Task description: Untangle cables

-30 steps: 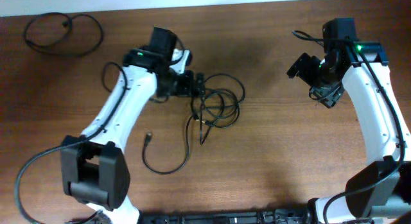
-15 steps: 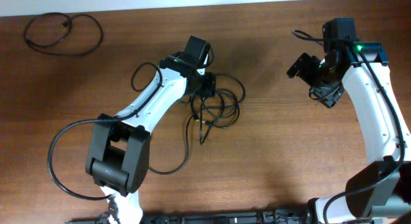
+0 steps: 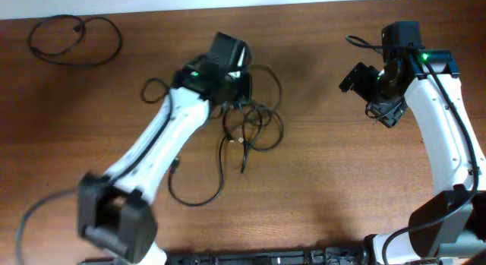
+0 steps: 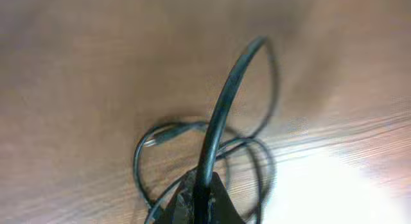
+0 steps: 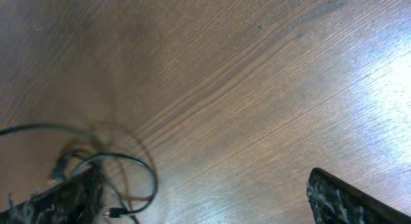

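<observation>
**Left claw pinching a strand of the cable tangle, right claw spread and apart from it**

On the brown wooden desk (image 3: 342, 181), the cable tangle (image 3: 254, 121) lies a little left of the middle as a heap of thin black loops, with one long strand curling off toward the near edge. The left claw (image 3: 243, 84) sits at the far edge of the heap. In the left wrist view its fingers (image 4: 192, 201) are pressed together on one black strand, which arches up away from them above the loops lying on the wood. The right claw (image 3: 353, 77) hangs well to the right of the heap, touching no cable, with its fingers (image 5: 343, 201) spread wide. A separate black cable (image 3: 77, 25) lies looped in the far left corner.
</observation>
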